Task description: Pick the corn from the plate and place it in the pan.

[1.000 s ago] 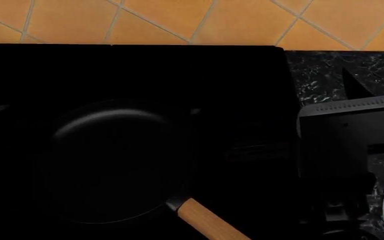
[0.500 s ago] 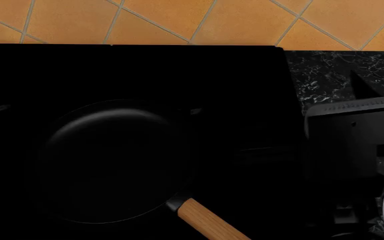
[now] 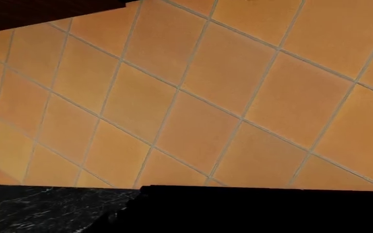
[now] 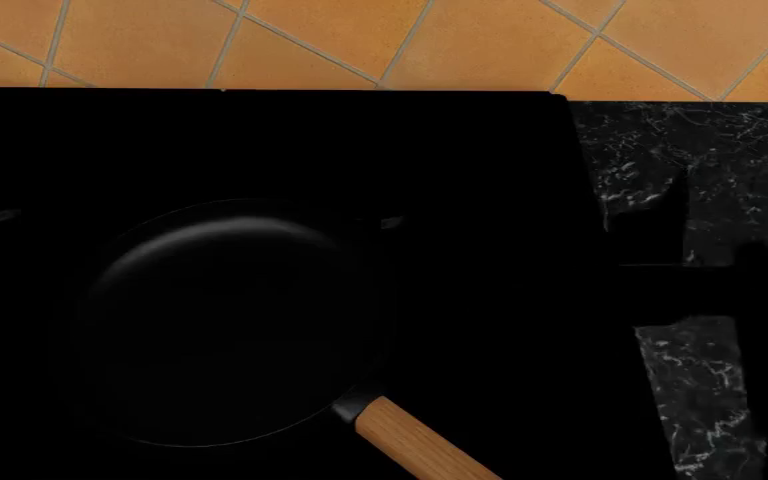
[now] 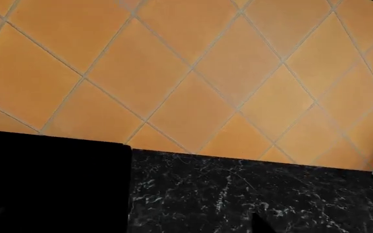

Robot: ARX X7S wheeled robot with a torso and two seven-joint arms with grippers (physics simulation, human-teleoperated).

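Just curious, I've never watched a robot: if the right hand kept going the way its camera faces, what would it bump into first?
Probably the orange tiled wall behind the black marble counter; nothing else shows in between, though depth is hard to judge.

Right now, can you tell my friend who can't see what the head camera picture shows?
A round black pan with a light-brown wooden handle sits on a black cooktop. Orange wall tiles run behind it, and dark marbled counter lies to the right, partly hidden by a dark shape. No corn or plate shows.

orange tiled wall (image 4: 491, 40), black marble counter (image 5: 251, 189)
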